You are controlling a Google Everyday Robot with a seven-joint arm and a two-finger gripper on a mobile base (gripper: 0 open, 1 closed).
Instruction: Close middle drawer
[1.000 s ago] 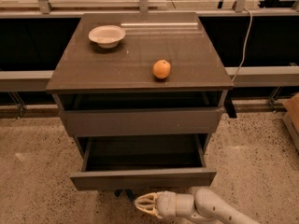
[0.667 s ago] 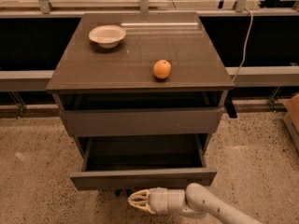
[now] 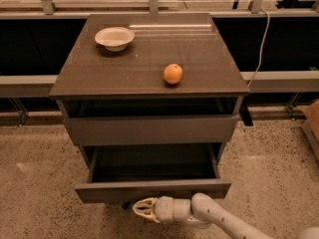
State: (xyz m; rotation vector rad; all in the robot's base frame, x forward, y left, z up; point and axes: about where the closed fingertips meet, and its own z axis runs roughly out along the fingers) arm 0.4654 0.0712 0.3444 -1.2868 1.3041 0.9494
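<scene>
Not closed yet, with the middle drawer (image 3: 152, 189) pulled far out past the front edge of the worktop (image 3: 149, 59), the gripper (image 3: 141, 209) low, just below its front panel, its fingers together, and seemingly the whole push left to make.

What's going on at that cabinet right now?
The robot's arm reaches in from the lower right, and its tool sits low in front of the cabinet, just below the front of the middle drawer. That drawer is pulled out, looks empty inside, and is not yet closed. I cannot tell whether the tool touches it. A bowl and an orange sit on the cabinet top.
</scene>
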